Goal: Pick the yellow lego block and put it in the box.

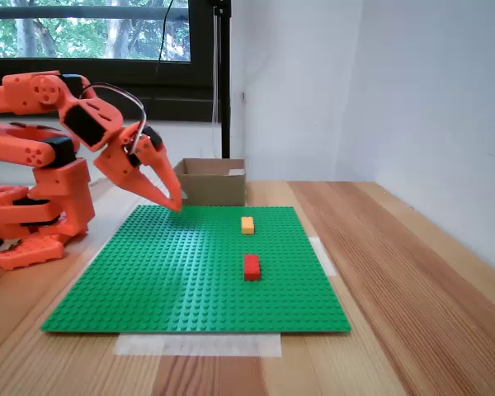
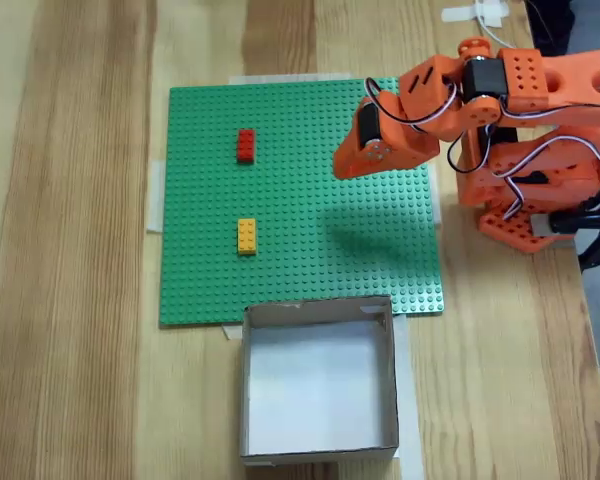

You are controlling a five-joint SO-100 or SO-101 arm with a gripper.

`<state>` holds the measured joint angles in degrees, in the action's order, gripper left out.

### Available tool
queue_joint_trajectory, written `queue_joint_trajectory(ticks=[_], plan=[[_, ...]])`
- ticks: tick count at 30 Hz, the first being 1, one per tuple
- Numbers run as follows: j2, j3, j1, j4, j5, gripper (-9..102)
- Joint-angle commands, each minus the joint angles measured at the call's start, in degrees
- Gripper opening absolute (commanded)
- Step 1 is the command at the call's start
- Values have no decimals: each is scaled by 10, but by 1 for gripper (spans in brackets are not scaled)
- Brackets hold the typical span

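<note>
The yellow lego block point(image 1: 247, 224) point(image 2: 246, 236) lies flat on the green baseplate point(image 1: 173, 272) point(image 2: 310, 260), on its own and clear of the arm. The brown cardboard box point(image 1: 210, 190) point(image 2: 246, 380) stands open-topped just past the plate's edge, with nothing inside in the top-down fixed view. My orange gripper point(image 1: 178, 205) point(image 2: 340, 168) hangs over the plate with its tips slanting down well above the studs. Its fingers meet at the tip, and nothing is held. In the side fixed view it is well left of the yellow block and well short of the box.
A red brick point(image 1: 252, 266) point(image 2: 245, 145) lies on the plate in line with the yellow one, on the side away from the box. The arm's base point(image 1: 33, 214) point(image 2: 540, 190) stands on the wooden table beside the plate. A white wall runs along the table's edge.
</note>
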<state>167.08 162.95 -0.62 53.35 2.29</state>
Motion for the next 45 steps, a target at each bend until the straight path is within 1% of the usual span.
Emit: queue_joint_trajectory(ticks=[1,15,33,45], plan=[[-104,-120,3,23,-11,-1],[-308,-318,10,87,-17,-1],[-577,-592,57,196,-71,-1],[-711,-716,65,229,-70,0]])
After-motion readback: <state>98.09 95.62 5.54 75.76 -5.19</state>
